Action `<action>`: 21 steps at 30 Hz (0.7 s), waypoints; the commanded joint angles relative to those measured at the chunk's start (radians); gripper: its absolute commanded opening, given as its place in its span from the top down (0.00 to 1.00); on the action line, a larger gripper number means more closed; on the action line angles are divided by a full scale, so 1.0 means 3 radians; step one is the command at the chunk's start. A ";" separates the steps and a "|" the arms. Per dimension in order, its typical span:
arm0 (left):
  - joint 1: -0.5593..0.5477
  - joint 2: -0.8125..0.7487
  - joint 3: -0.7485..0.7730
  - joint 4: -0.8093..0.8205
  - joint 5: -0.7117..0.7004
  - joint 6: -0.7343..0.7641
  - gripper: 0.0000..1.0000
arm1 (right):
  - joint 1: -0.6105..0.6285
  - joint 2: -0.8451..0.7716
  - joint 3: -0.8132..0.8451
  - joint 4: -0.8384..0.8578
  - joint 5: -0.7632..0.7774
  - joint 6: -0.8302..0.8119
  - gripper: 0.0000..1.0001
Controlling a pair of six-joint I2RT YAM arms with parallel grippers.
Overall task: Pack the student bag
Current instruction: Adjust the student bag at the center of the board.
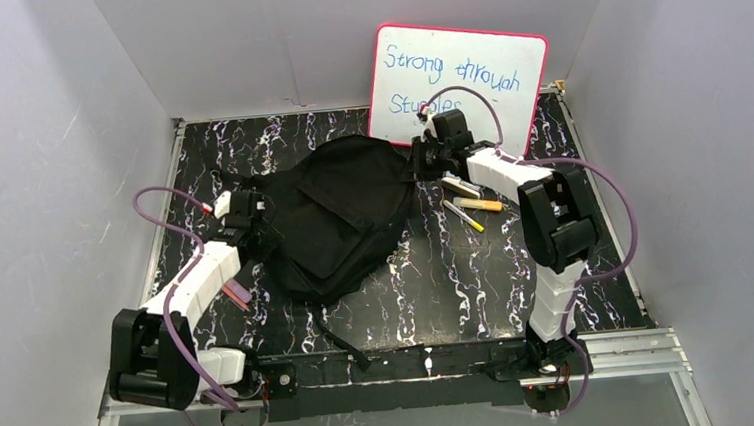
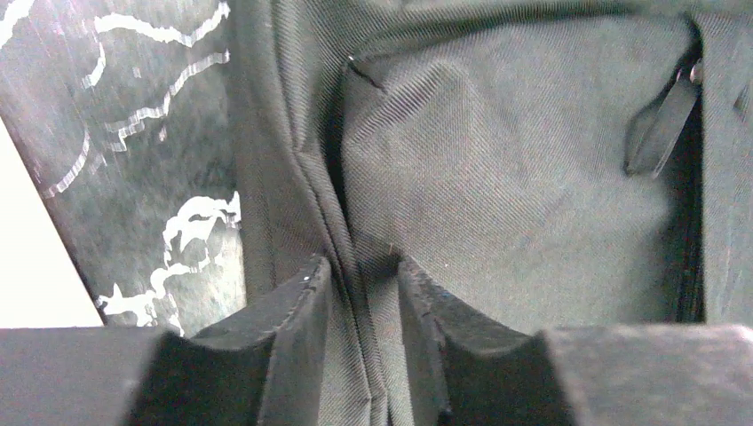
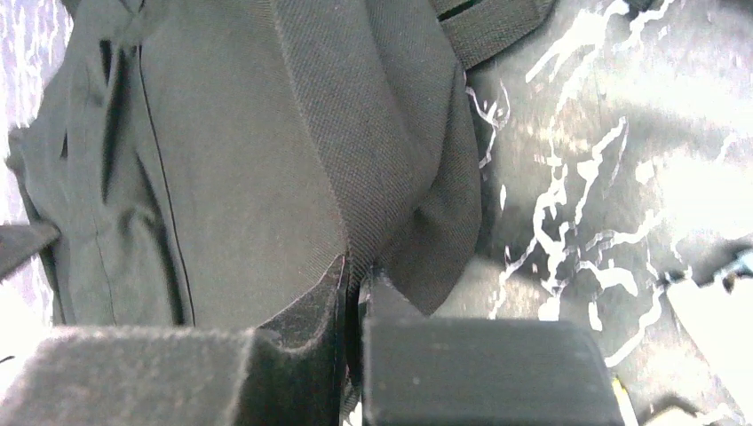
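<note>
student bag (image 1: 338, 221) flat in middle of surface (image 1: 438, 289), front pocket up, long axis roughly far-to-near, a hand on each side of its far half. right hand (image 3: 355, 271) pinched shut on fabric fold at right corner. left hand (image 2: 364, 266) straddles left side seam, clamped or not: can't tell. interior hidden; pens (image 1: 473, 206) loose just right, nearer right hand

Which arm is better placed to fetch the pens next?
Right, probably. The pens lie right of the bag, close to the right tool, which pinches the bag's edge and must release first. The left tool straddles a seam on the bag's other side.
</note>
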 commanded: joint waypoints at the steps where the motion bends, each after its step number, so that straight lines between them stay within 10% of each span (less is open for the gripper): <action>1: 0.0055 0.0179 0.0402 0.0175 -0.0434 0.0210 0.74 | 0.0003 -0.0428 -0.0287 0.0120 -0.0183 0.0029 0.94; 11: 0.0430 0.1010 0.1148 0.0434 -0.0345 0.0549 0.87 | 0.0254 -0.1246 -0.1361 0.0218 -0.0153 0.0427 0.76; 21: 0.0681 0.0941 0.1308 0.0339 -0.0275 0.0740 0.61 | 0.0289 -0.2037 -0.1703 -0.0018 0.0843 0.0437 0.42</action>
